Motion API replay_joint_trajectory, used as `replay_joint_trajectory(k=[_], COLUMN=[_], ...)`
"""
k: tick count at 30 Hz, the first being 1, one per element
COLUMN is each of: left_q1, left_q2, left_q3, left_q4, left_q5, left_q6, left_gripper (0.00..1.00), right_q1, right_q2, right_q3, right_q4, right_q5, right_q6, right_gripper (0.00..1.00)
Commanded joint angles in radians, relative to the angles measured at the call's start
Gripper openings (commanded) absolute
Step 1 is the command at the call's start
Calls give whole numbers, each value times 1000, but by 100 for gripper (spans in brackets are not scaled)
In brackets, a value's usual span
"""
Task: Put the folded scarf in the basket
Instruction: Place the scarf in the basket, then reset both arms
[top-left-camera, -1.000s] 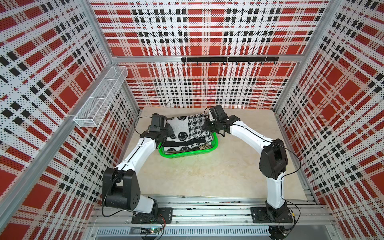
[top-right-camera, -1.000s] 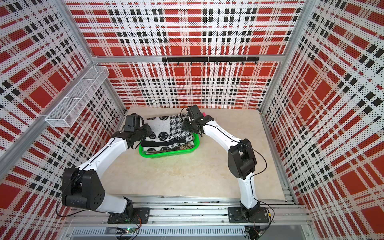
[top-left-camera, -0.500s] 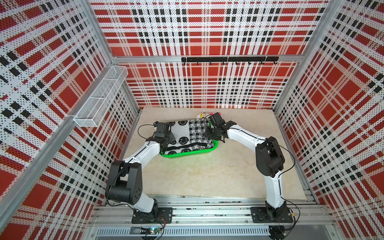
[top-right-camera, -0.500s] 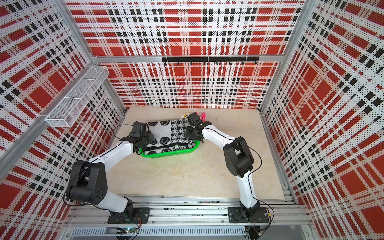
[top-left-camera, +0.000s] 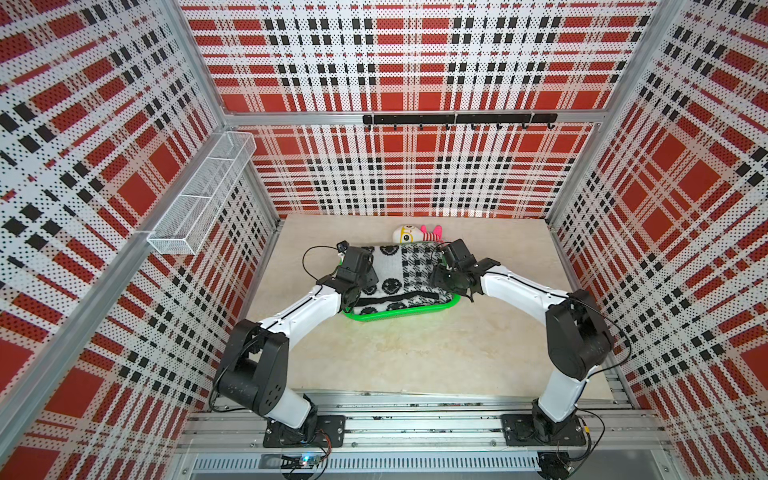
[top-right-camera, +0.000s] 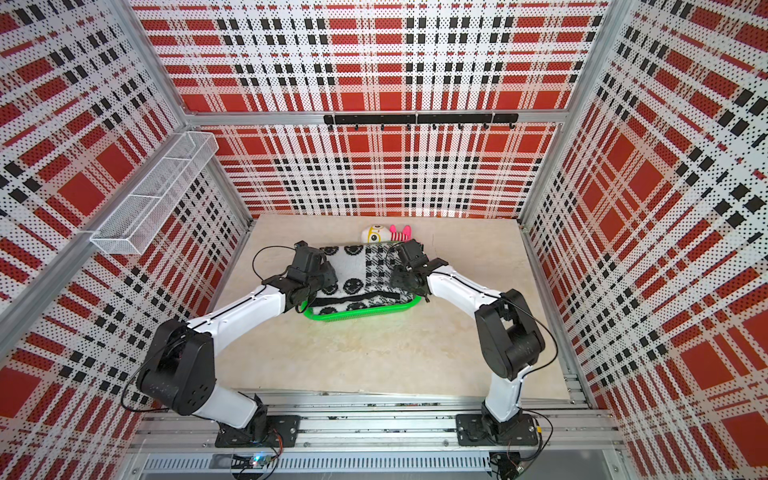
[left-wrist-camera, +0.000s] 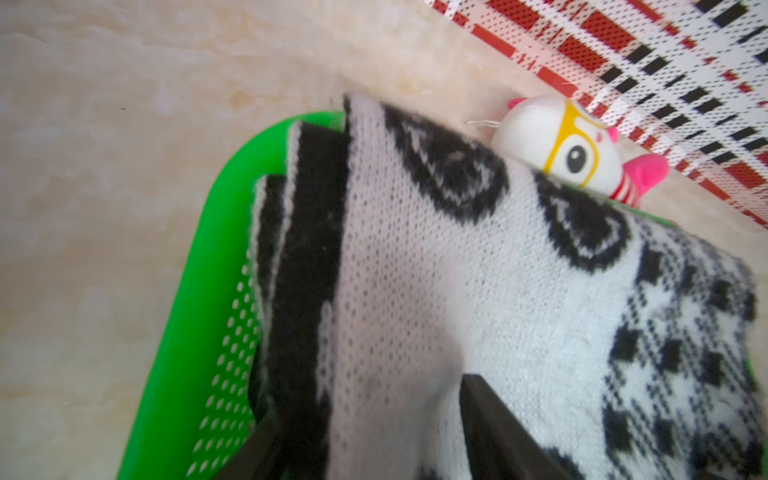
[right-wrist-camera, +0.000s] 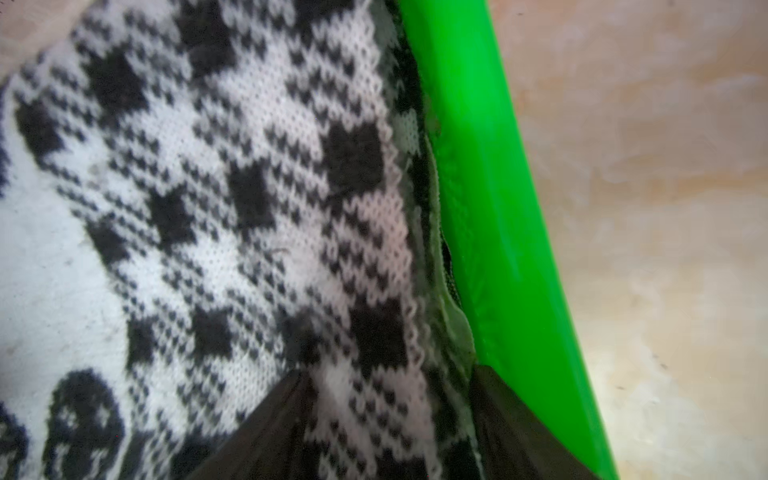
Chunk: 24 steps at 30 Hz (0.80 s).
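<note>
The folded scarf (top-left-camera: 395, 274) (top-right-camera: 353, 274), black-and-white knit with smiley faces and checks, lies in the bright green basket (top-left-camera: 399, 313) (top-right-camera: 361, 313), overhanging its back rim. My left gripper (top-left-camera: 363, 286) (left-wrist-camera: 370, 415) is at the scarf's left end, open, its fingers spread on either side of a fold of scarf (left-wrist-camera: 457, 270) inside the basket's perforated end wall (left-wrist-camera: 187, 291). At the right end my right gripper (top-left-camera: 440, 278) (right-wrist-camera: 386, 382) is also open, straddling the checked scarf edge (right-wrist-camera: 208, 187) next to the basket rim (right-wrist-camera: 478, 166).
A white plastic toy (top-left-camera: 409, 236) (top-right-camera: 380, 235) (left-wrist-camera: 552, 149) with yellow glasses and pink ears lies just behind the basket. A white wire rack (top-left-camera: 203, 195) hangs on the left wall and a black hook rail (top-left-camera: 457, 119) on the back wall.
Both arms have come down with the scarf, which now rests in the basket. Both grippers, shut on it a second ago, have spread their jaws.
</note>
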Motion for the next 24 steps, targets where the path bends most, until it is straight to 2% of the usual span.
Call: replay_joint_trajectory(k=[1, 3, 4, 5, 9, 11, 12, 13, 14, 16, 17, 18, 20, 23, 24], left_q1=[-8, 2, 15, 35, 147, 195, 199, 200, 194, 174, 125, 99, 54, 58, 69], left_q2=[-49, -77, -98, -120, -213, -261, -274, -278, -273, -245, -227, -213, -191, -126, -98], left_q3=[57, 67, 67, 63, 5, -48, -64, -77, -86, -92, -99, -113, -200, -310, -307], left_q4=[16, 15, 18, 23, 90, 150, 166, 179, 193, 192, 181, 173, 355, 667, 679], left_q5=[-18, -26, -28, -27, -8, -58, -108, -186, -258, -502, -662, -768, -865, -827, -836], left_q6=[-10, -5, -5, -5, -7, -1, 4, 15, 27, -7, -62, -99, 28, 296, 340], left_gripper=[61, 61, 62, 67, 95, 92, 84, 96, 99, 99, 99, 99, 99, 99, 99], right_q1=[-10, -10, -11, -10, -39, -74, -87, -94, -99, -107, -117, -135, -225, -404, -440], right_q2=[-91, -136, -162, -183, -292, -358, -387, -415, -444, -480, -493, -503, -507, -489, -481], right_q3=[-32, -30, -26, -20, -12, -46, -63, -84, -109, -148, -180, -213, -287, -392, -425], right_q4=[16, 24, 23, 18, -2, 31, 42, 52, 68, 71, 102, 139, 222, 360, 401], right_q5=[46, 54, 63, 74, 156, 242, 295, 397, 510, 718, 791, 825, 753, 439, 385], right_q6=[-12, -24, -29, -34, -54, -78, -92, -104, -112, -95, -108, -127, -153, -192, -190], right_gripper=[80, 85, 92, 99, 100, 100, 100, 100, 100, 100, 100, 100, 100, 100, 100])
